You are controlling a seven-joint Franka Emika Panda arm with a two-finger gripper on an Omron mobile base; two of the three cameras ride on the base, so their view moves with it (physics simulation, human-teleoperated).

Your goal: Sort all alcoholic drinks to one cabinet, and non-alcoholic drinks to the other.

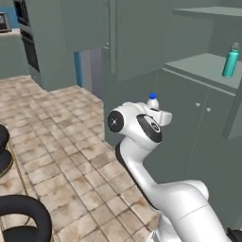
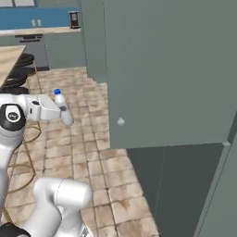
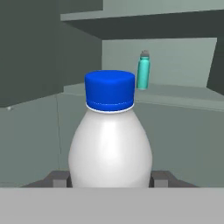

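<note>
My gripper is shut on a white plastic bottle with a blue cap, a non-alcoholic drink, held upright by its lower body. One dark fingertip shows on each side of it. The bottle hangs above the tiled floor in front of the cabinets, and its blue cap peeks over the white hand. A teal bottle with a grey cap, the other non-alcoholic drink, stands upright on the open cabinet's shelf; it lies ahead and to the right of the held bottle. The alcoholic drinks are out of view.
A large grey-green cabinet door stands open on the right. Closed lower cabinet doors sit beneath the shelf. Black stools stand at the left near a wooden counter. The tiled floor stretches away to the left.
</note>
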